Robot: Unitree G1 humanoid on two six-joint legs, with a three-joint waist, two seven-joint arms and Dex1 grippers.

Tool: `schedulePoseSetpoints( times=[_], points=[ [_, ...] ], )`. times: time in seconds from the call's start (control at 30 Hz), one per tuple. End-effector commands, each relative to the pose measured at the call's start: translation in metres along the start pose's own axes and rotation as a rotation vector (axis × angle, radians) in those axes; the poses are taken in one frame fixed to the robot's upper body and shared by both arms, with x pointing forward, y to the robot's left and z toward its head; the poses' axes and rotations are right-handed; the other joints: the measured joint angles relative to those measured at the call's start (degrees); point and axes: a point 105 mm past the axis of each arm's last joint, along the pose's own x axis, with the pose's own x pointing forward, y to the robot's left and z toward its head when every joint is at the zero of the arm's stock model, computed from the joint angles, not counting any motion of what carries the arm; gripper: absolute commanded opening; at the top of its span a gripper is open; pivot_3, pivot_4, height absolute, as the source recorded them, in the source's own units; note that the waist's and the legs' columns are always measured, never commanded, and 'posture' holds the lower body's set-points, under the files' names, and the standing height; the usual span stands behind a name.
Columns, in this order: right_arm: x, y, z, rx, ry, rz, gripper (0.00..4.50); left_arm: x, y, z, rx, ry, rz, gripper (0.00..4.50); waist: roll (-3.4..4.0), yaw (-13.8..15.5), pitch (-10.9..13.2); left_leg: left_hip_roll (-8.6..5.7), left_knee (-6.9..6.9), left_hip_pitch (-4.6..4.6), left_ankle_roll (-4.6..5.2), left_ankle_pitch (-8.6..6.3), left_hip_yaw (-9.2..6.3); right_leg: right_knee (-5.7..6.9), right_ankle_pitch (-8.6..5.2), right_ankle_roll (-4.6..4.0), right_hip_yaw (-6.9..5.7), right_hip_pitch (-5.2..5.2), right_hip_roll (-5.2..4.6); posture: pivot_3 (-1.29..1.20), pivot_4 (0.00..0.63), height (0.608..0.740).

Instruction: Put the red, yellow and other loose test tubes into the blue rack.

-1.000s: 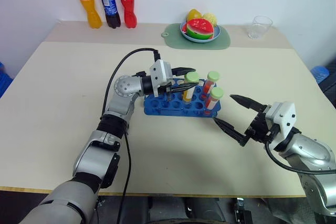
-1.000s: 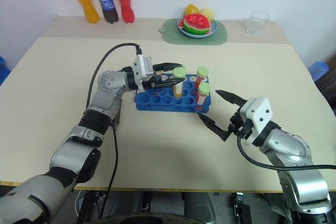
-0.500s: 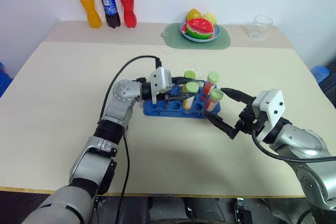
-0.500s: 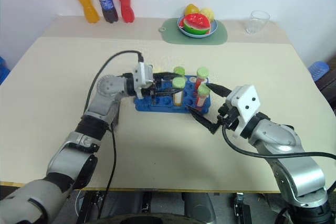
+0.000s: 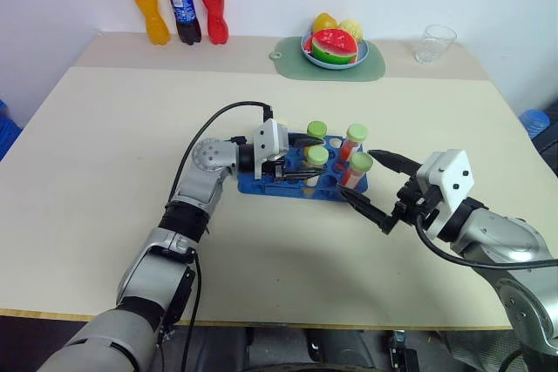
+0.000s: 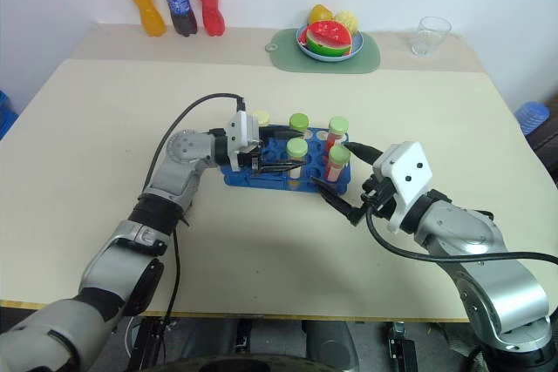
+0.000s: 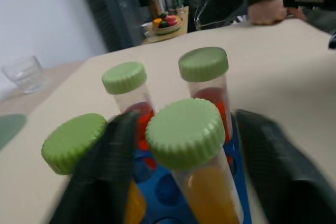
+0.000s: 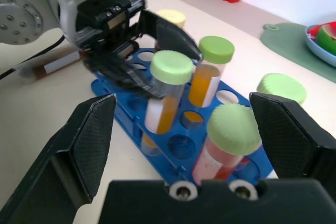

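Both jaws open, empty: left gripper straddles yellow tube in blue rack; right gripper beside rack.

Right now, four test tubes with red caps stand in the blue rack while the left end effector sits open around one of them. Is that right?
Not quite: the caps are green, not red, as the left wrist view shows. Four green-capped tubes do stand in the rack, and the left end effector is open around the nearest one.

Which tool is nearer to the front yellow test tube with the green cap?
Left. The left tool has its open fingers on either side of the yellow test tube in the blue rack; the right tool is beyond the rack's end.
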Motion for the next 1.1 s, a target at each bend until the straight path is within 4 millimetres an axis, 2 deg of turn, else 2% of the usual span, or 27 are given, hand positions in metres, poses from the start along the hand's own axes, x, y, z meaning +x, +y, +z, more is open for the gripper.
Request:
schedulePoseSetpoints(
  times=[0.03,0.2,0.33,0.4,0.53,0.67,0.9,1.1],
  points=[
    [-0.001,0.0,0.009,-0.031,-0.048,-0.013,4.5,-0.002,0.02,0.023,0.052,-0.07,0.096,4.49,0.0,0.0,0.0,0.0,0.0,-0.01,0.0,0.0,0.0,0.0,0.0,0.0,0.0,-0.01,0.0,0.0,0.15,0.74],
    [-0.003,-0.002,0.011,-0.044,-0.076,-0.038,4.5,-0.016,0.046,0.053,0.086,-0.166,0.237,4.49,-0.01,-0.03,0.01,0.0,0.0,-0.03,0.0,0.0,-0.01,0.0,0.01,0.02,-0.01,-0.03,0.0,0.0,0.15,0.74],
    [-0.004,-0.016,0.016,-0.082,-0.106,-0.117,4.5,-0.033,0.063,0.067,0.086,-0.181,0.346,4.49,-0.01,-0.12,0.0,0.0,0.0,-0.02,0.0,0.0,0.0,0.03,0.02,0.03,-0.01,-0.04,0.0,0.0,0.15,0.74],
    [-0.006,-0.034,0.005,-0.076,-0.1,-0.164,4.5,-0.044,0.07,0.069,0.099,-0.169,0.415,4.49,-0.01,-0.07,0.0,0.0,0.0,-0.01,0.0,0.0,-0.01,0.03,0.02,0.03,-0.01,-0.03,0.01,0.0,0.15,0.74],
    [-0.009,-0.061,-0.021,-0.086,-0.082,-0.231,4.5,-0.066,0.081,0.066,0.077,-0.129,0.533,4.49,-0.01,-0.01,0.0,-0.02,0.0,-0.03,0.0,0.0,0.02,0.0,0.02,0.04,-0.01,-0.02,-0.01,0.0,0.15,0.74],
    [-0.009,-0.085,-0.031,-0.104,-0.089,-0.311,4.5,-0.095,0.095,0.063,0.034,-0.104,0.694,4.49,0.01,-0.11,0.01,0.0,0.0,0.02,-0.01,0.0,0.02,0.05,0.06,0.1,-0.01,-0.01,0.0,0.0,0.15,0.74],
    [-0.008,-0.103,-0.033,-0.119,-0.14,-0.386,4.5,-0.155,0.108,0.054,-0.032,-0.051,0.968,4.49,0.04,-0.29,0.03,0.05,-0.04,0.05,-0.01,0.0,0.04,0.15,0.08,0.14,-0.01,-0.08,0.02,0.0,0.15,0.74],
    [-0.001,-0.12,-0.031,-0.082,-0.181,-0.46,4.5,-0.177,0.102,0.042,-0.094,-0.009,1.076,4.49,0.03,-0.03,0.03,0.05,-0.01,0.02,-0.02,0.01,0.05,0.16,0.11,0.16,-0.03,-0.06,-0.07,0.0,0.15,0.74]
  ],
)
